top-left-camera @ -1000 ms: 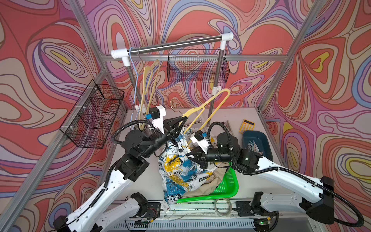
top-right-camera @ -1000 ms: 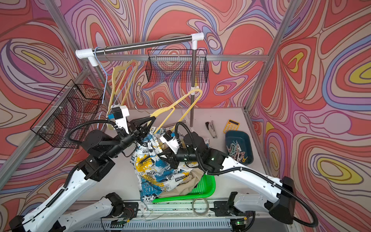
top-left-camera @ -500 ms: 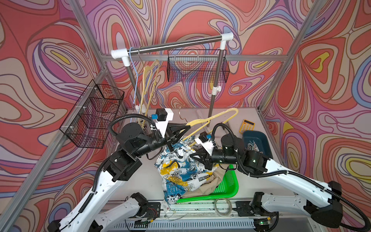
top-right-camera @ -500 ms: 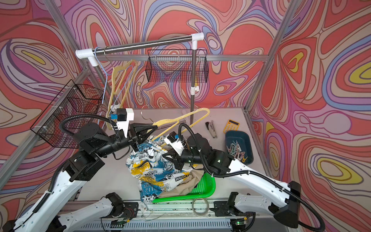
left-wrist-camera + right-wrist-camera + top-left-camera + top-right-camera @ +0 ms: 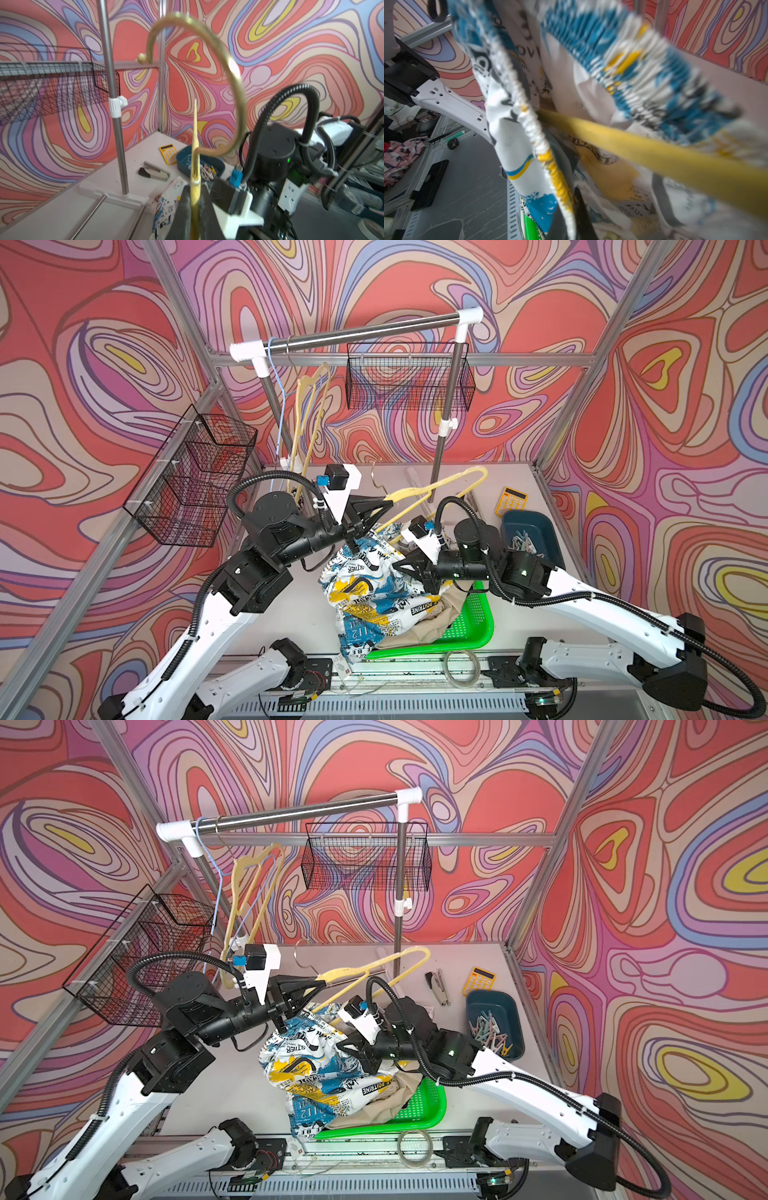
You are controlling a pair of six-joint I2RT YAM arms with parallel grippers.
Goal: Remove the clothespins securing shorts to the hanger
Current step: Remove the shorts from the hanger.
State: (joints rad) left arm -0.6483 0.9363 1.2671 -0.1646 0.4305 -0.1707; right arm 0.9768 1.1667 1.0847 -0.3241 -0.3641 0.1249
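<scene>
**Hanger held, waistband pinched, no pin in sight**

The left gripper (image 5: 379, 506) is clamped on the neck of the yellow hanger (image 5: 411, 492), whose long bar runs away from it toward the back. The printed shorts (image 5: 374, 597) hang under the hanger, threaded on its bar. The right gripper (image 5: 398, 568), the nearer one, looks closed on their waistband. No clip shows on the hanger; the visible clothespins (image 5: 523, 540) lie in the blue tray (image 5: 527, 515) on the hanger's right-arm side. The print reads "POITRINE" and "STIER".

Table (image 5: 465, 965): calculator (image 5: 478, 981), stapler (image 5: 437, 988), tray (image 5: 432, 1106) (plus bin (image 5: 490, 995))
</scene>
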